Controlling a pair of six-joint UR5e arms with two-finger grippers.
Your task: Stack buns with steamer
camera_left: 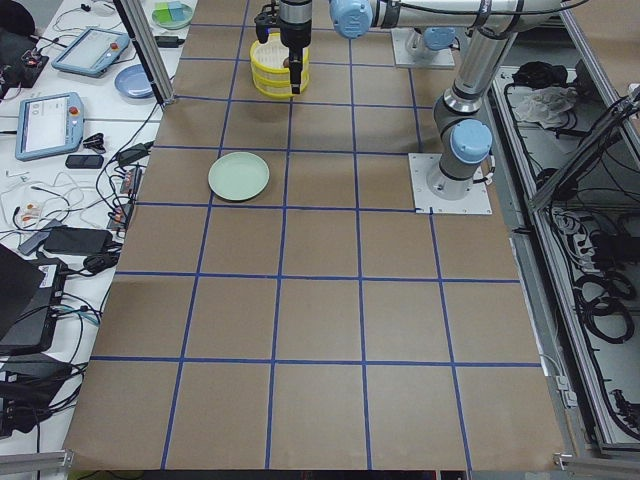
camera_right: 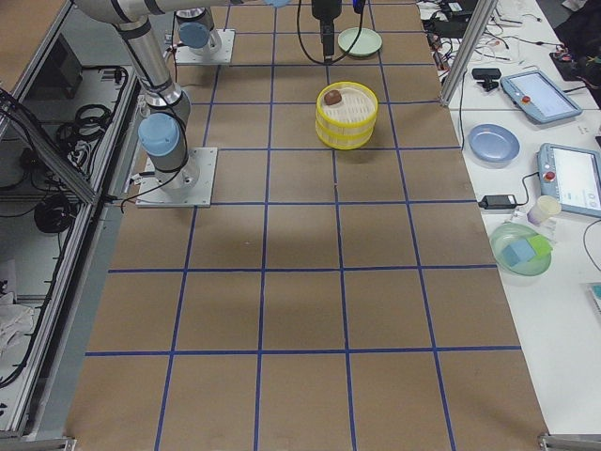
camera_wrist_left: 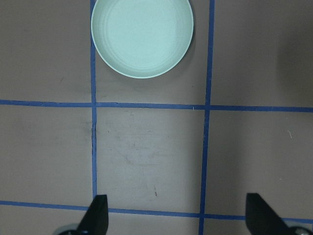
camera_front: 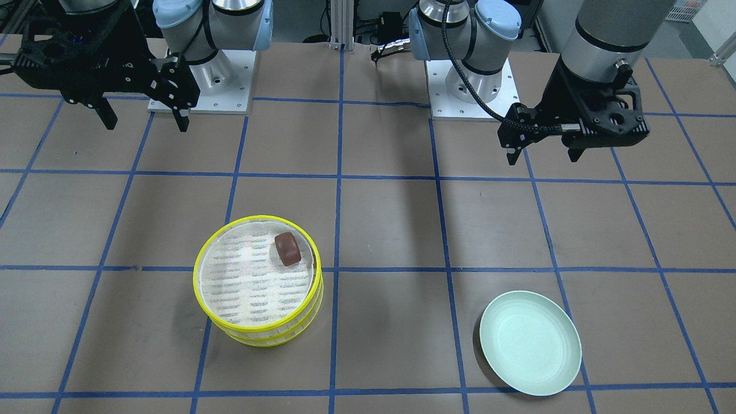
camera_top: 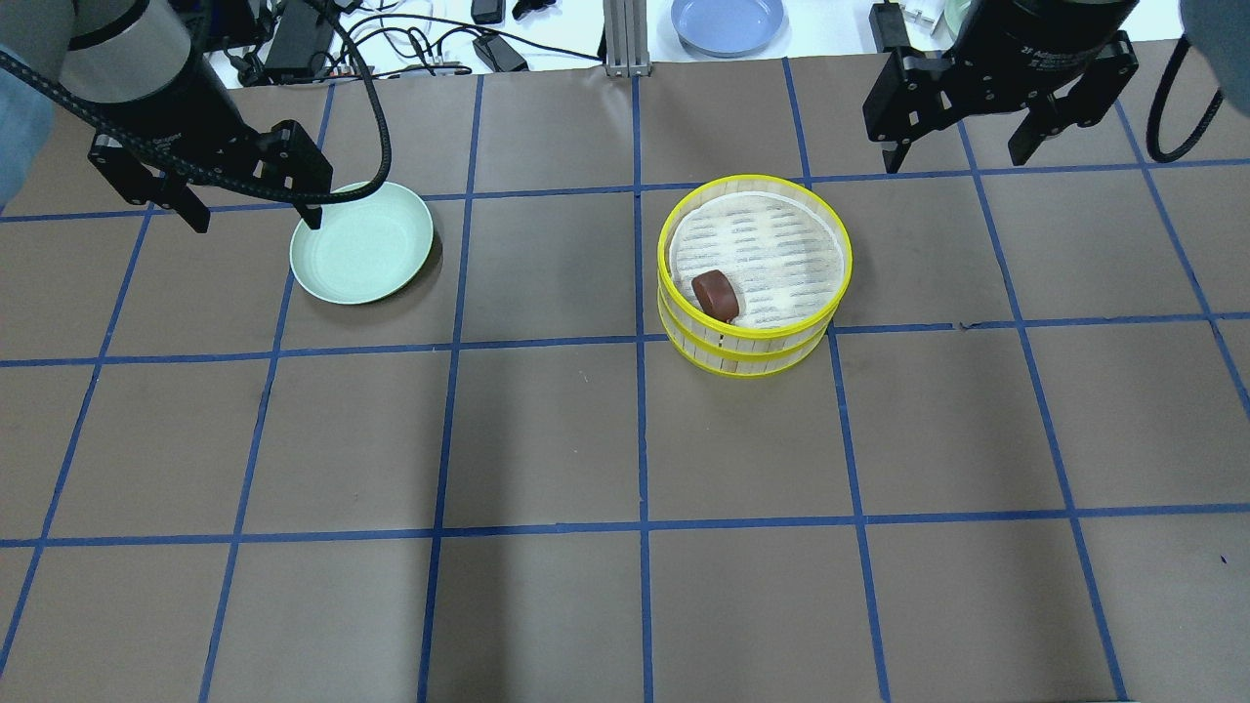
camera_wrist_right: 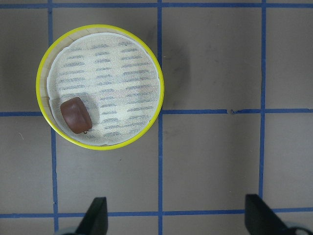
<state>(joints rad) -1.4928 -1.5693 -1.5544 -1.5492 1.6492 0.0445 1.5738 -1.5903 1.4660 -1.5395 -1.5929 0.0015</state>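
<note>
The steamer's two yellow-rimmed tiers (camera_top: 825, 227) stand stacked one on the other, right of the table's centre; the stack also shows in the front view (camera_front: 241, 287) and the right wrist view (camera_wrist_right: 122, 63). The dark reddish-brown bun (camera_top: 716, 294) lies on the top tier's mesh floor near its rim, also in the front view (camera_front: 287, 248) and the right wrist view (camera_wrist_right: 76, 115). The cream-white bun is hidden. My left gripper (camera_top: 256, 217) is open and empty, raised beside the pale green plate (camera_top: 361, 242). My right gripper (camera_top: 955, 156) is open and empty, raised beyond and to the right of the steamer.
The pale green plate is empty; it also shows in the front view (camera_front: 530, 342) and the left wrist view (camera_wrist_left: 142, 34). A blue plate (camera_top: 728, 21) and cables lie on the white bench past the table's far edge. The arm bases (camera_front: 201, 86) stand at the robot's side.
</note>
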